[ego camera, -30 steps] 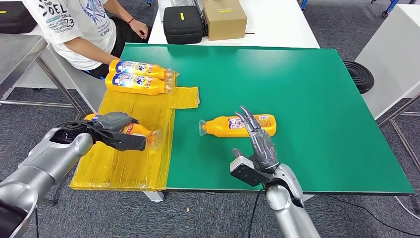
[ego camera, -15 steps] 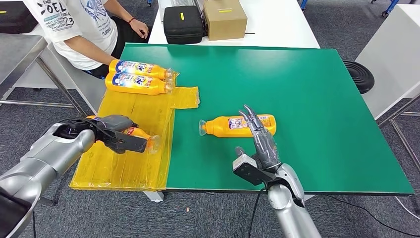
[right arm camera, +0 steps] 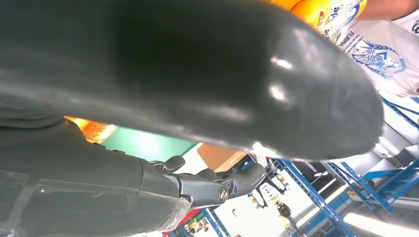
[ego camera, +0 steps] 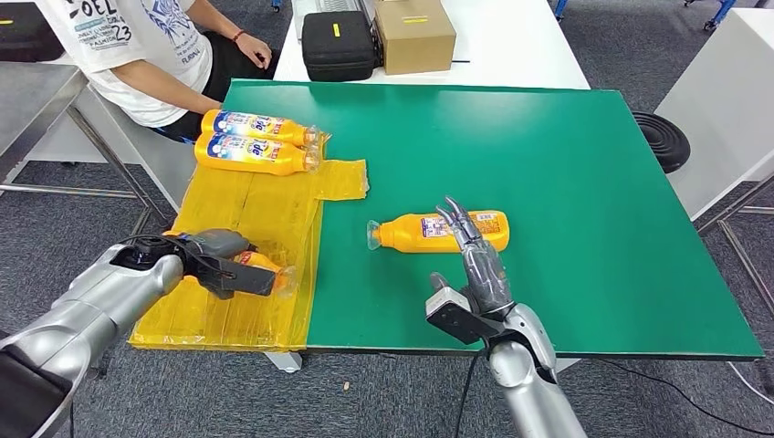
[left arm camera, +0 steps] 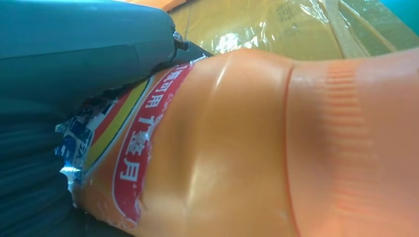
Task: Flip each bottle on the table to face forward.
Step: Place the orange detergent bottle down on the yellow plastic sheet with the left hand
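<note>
My left hand (ego camera: 224, 263) grips an orange bottle (ego camera: 265, 266) low over the yellow plastic sheet (ego camera: 246, 201) at the table's near left; its clear cap points right. The left wrist view shows that bottle (left arm camera: 237, 148) close up, with a red-edged label, held against my left hand (left arm camera: 74, 54). A second orange bottle (ego camera: 415, 232) lies on its side on the green table (ego camera: 566, 164), cap to the left. My right hand (ego camera: 476, 260) stands with straight, spread fingers whose tips hover high above that bottle. Two more orange bottles (ego camera: 256, 139) lie side by side at the sheet's far end.
A person in a white printed shirt (ego camera: 137, 46) sits at the far left corner, close to the two bottles. A black case (ego camera: 338, 44) and a cardboard box (ego camera: 413, 33) stand on the white table beyond. The green table's right half is bare.
My left hand has brought its bottle nearer to me and lower over the yellow sheet. The right hand and the middle bottle have hardly moved.
</note>
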Controlling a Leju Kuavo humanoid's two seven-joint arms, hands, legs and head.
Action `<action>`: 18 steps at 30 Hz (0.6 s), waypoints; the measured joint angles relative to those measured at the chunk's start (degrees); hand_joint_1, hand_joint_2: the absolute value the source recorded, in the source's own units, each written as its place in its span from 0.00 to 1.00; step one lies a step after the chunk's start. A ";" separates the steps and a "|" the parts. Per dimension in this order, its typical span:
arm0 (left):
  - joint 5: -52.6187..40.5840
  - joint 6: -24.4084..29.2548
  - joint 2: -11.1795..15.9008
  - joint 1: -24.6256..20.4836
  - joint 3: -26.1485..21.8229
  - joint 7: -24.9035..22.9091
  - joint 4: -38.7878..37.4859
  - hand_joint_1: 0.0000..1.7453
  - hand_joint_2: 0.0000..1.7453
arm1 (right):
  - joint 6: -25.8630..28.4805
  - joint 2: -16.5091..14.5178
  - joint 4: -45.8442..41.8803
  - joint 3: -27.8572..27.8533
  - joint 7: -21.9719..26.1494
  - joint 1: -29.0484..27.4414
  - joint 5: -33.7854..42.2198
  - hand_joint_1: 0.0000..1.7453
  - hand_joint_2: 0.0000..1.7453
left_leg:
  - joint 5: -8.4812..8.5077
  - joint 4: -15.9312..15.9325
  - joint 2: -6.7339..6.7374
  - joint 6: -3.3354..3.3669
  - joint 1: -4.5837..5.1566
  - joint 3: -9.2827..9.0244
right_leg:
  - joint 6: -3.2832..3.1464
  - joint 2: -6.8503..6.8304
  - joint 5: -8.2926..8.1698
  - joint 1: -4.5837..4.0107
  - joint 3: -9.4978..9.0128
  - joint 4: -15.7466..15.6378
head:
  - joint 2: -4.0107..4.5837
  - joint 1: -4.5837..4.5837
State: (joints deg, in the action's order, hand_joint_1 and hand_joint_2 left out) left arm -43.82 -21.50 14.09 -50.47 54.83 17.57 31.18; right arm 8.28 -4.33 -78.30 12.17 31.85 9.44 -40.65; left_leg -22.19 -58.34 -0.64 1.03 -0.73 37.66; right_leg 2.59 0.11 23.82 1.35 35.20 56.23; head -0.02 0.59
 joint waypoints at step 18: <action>-0.35 1.96 -2.90 0.13 0.79 -0.83 -3.82 0.00 1.00 | -0.04 -0.26 0.75 -0.12 -0.15 -0.03 -0.09 0.00 0.00 | 0.01 0.00 -0.05 0.00 0.00 -0.08 | 0.00 -0.01 0.00 0.00 -0.09 0.00 | 0.00 0.00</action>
State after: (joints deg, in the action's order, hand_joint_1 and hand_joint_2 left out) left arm -44.17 -19.54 11.19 -50.34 55.63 16.74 27.36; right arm 8.25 -4.59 -77.55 12.05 31.69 9.41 -40.74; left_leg -22.18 -58.34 -0.69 1.03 -0.73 37.58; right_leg 2.59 0.10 23.82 1.34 35.11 56.23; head -0.02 0.59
